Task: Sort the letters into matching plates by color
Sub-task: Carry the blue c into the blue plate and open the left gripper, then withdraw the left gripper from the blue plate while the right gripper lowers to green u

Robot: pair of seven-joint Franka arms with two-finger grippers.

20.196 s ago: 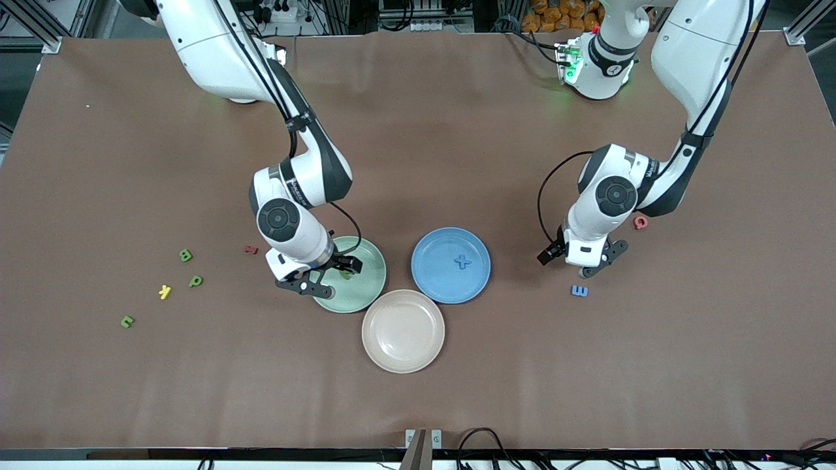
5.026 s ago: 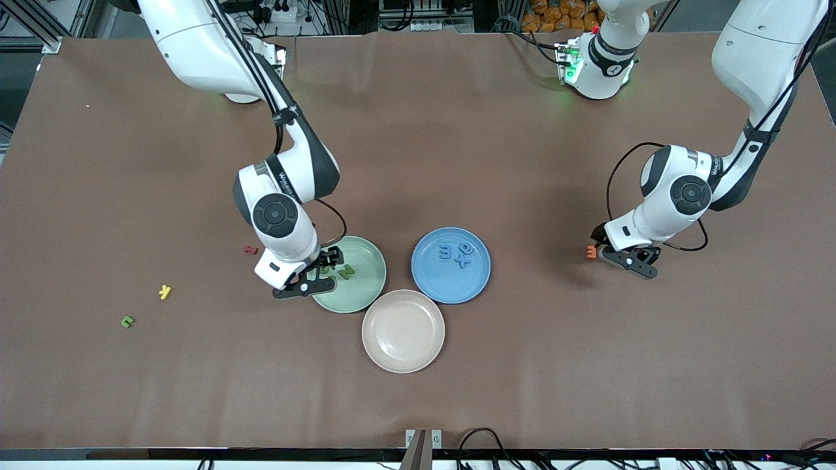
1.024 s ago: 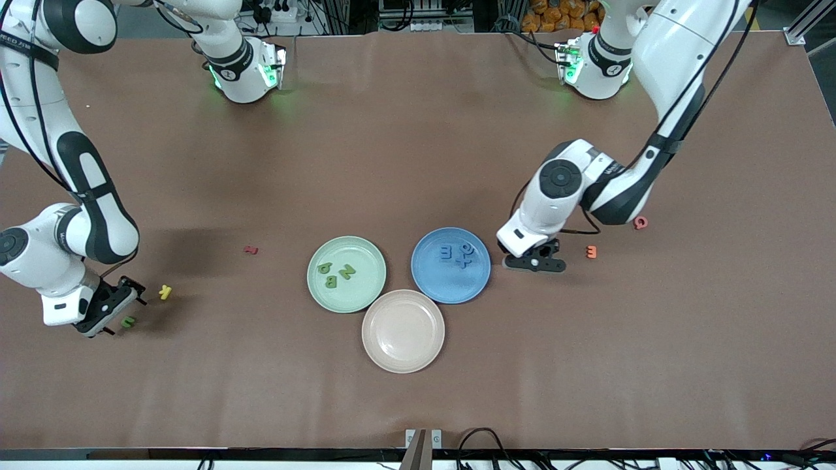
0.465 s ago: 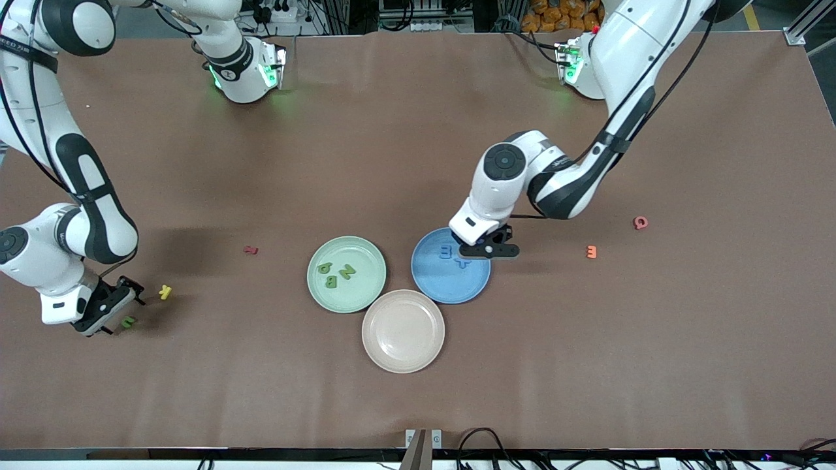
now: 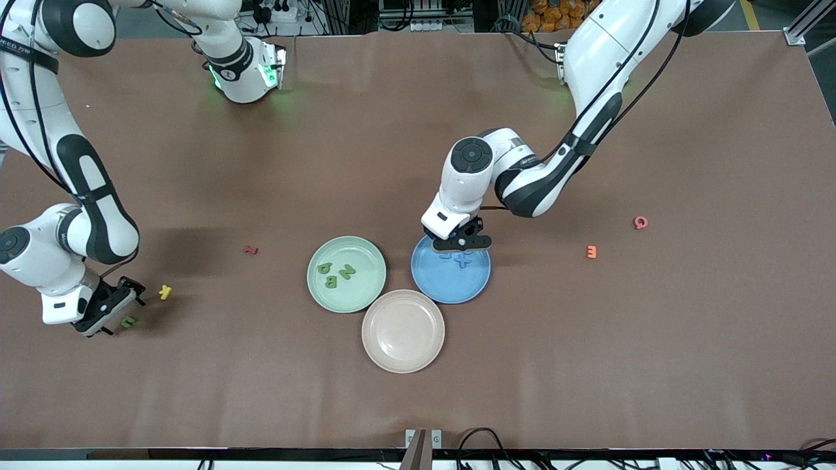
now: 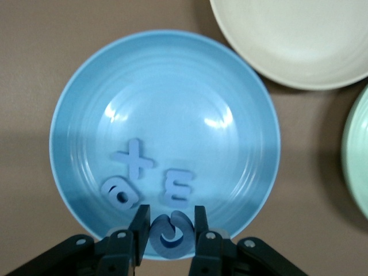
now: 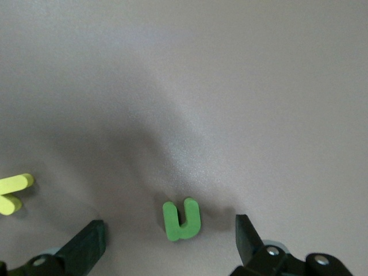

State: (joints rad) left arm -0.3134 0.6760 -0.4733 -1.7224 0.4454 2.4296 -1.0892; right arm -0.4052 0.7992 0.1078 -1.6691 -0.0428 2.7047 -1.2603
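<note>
My left gripper (image 5: 462, 243) hangs over the blue plate (image 5: 450, 290) at its rim farthest from the front camera, shut on a curled blue letter (image 6: 171, 233). In that plate (image 6: 190, 98) lie a blue plus (image 6: 133, 164), an E (image 6: 177, 188) and a rounded letter (image 6: 119, 195). The mint green plate (image 5: 358, 297) holds three dark green letters (image 5: 345, 271). Low at the right arm's end of the table, my right gripper (image 5: 111, 308) is open. A green U (image 7: 181, 219) lies flat on the table between its fingers (image 7: 86, 244), untouched.
A beige plate (image 5: 403, 331) sits nearer the front camera, touching both other plates. A yellow letter (image 5: 165, 292) lies beside the right gripper and a dark red one (image 5: 251, 250) farther off. An orange letter (image 5: 591, 251) and a red one (image 5: 641, 222) lie toward the left arm's end.
My left gripper has carried the blue letter from beside the blue plate to over its rim. The right arm has moved down over the green U.
</note>
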